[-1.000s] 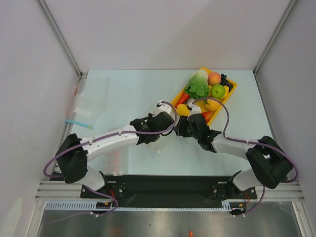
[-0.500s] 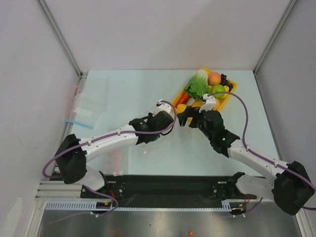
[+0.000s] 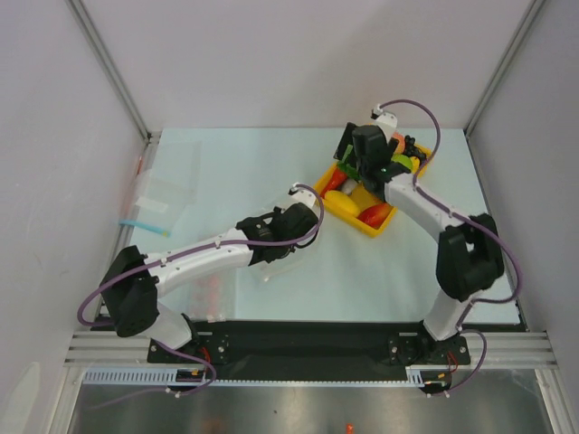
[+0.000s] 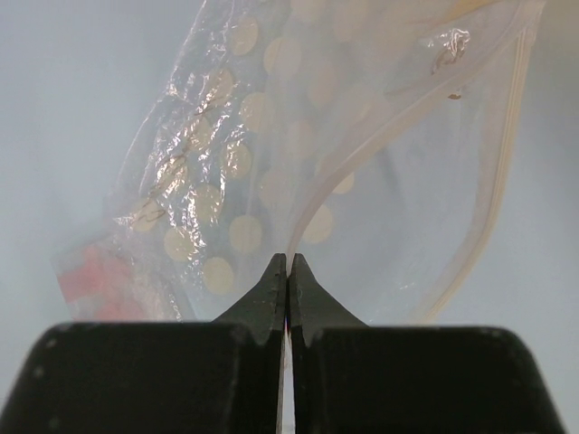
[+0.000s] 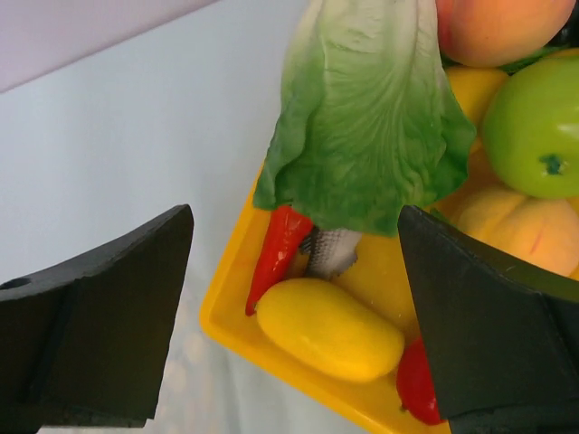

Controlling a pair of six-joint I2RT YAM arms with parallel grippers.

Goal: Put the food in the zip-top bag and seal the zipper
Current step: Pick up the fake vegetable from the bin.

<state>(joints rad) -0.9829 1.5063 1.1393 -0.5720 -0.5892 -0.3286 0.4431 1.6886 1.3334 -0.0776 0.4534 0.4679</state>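
Observation:
My left gripper (image 4: 288,264) is shut on the mouth edge of the clear zip-top bag (image 4: 271,127), which has whitish dots; its pale zipper (image 4: 508,117) curves open on the right. In the top view the left gripper (image 3: 298,220) holds the bag (image 3: 276,262) at the table's middle. My right gripper (image 5: 294,221) is open and empty above the yellow tray (image 5: 226,298), over the far end of the food: lettuce (image 5: 362,117), peach (image 5: 498,27), green apple (image 5: 534,127), yellow lemon-like fruit (image 5: 330,330), red chilli (image 5: 276,253). In the top view it (image 3: 353,167) covers much of the food.
The yellow tray (image 3: 348,206) lies at the back right. A flat clear bag (image 3: 163,194) with a blue strip lies at the left edge. Another clear bag with red bits (image 3: 213,289) lies near the left arm. Grey walls stand on three sides.
My right arm has swung from beside the left gripper at mid-table out over the yellow tray. The left gripper has stayed in place, shut on the bag.

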